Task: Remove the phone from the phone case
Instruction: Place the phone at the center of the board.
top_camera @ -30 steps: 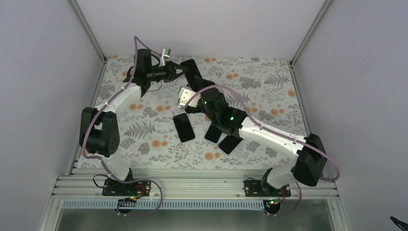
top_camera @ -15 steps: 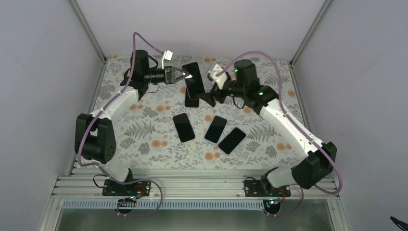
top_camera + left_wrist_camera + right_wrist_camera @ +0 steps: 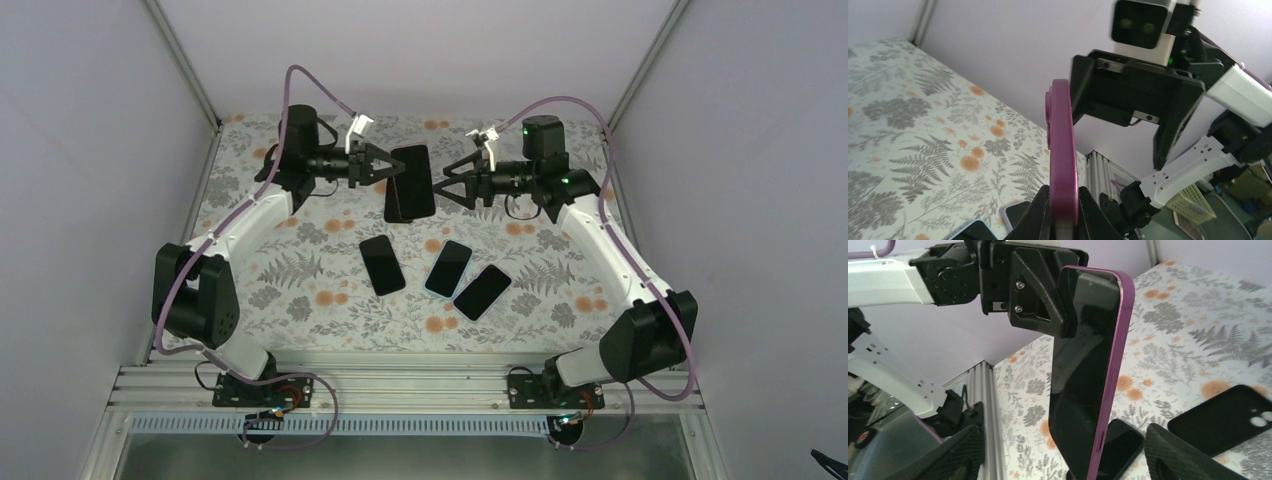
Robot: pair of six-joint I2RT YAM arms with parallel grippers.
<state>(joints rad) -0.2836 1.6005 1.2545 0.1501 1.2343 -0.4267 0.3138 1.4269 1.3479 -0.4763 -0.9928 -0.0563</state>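
My left gripper [image 3: 392, 170] is shut on a phone in a purple case [image 3: 412, 178] and holds it upright in the air over the back of the table. In the left wrist view the purple case edge [image 3: 1063, 150] sits clamped between my fingers [image 3: 1040, 212]. My right gripper [image 3: 447, 184] is wide open, facing the phone from the right, a short gap away. In the right wrist view the phone's dark screen [image 3: 1083, 375] stands between my open fingers [image 3: 950, 452], with the left gripper [image 3: 1040, 295] on its top end.
Three phones lie screen up mid-table [image 3: 382, 264], [image 3: 448, 268], [image 3: 482, 291]. An empty black case [image 3: 1228, 412] lies on the floral mat [image 3: 300, 290] under the held phone, also seen in the top view [image 3: 393, 212]. Walls enclose the sides and back.
My right arm has moved a little to the right and now faces the phone, open. My left gripper has lifted the phone and turned it towards the right gripper.
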